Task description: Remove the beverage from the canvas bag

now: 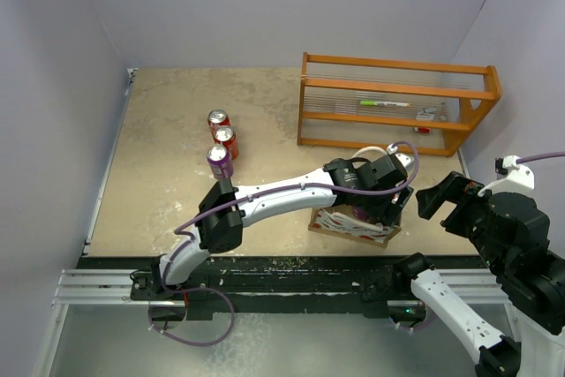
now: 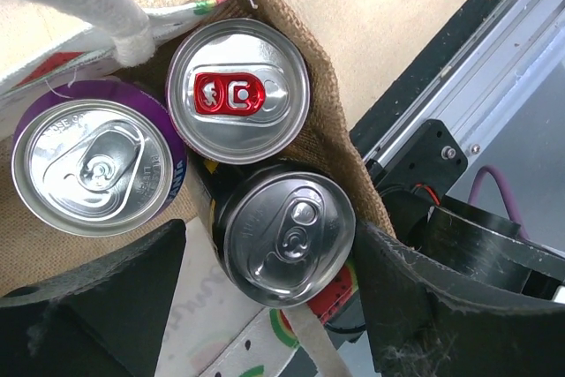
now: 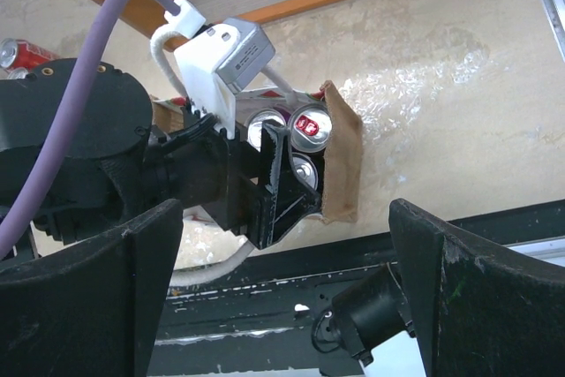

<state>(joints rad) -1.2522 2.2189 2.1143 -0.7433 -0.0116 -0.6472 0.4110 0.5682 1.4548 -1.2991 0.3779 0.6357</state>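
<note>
The left tool (image 2: 269, 306), spread wide and empty, straddles a dark-sided can (image 2: 287, 236) standing in the canvas bag (image 2: 331, 143); a red-tabbed can (image 2: 237, 90) and a purple can (image 2: 93, 165) crowd it just beyond the fingertips. Likely faults: a finger striking a neighbour's rim or pinching the bag's wall, or the bag lifting with the can, since the right tool (image 3: 282, 306), open and empty, stands well apart.

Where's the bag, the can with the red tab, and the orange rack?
bag (image 2: 328, 134), left wrist view, on its brown side wall.
red-tab can (image 2: 237, 93), left wrist view, on the middle of its lid.
rack (image 1: 478, 112), top view, on its right end panel.
</note>
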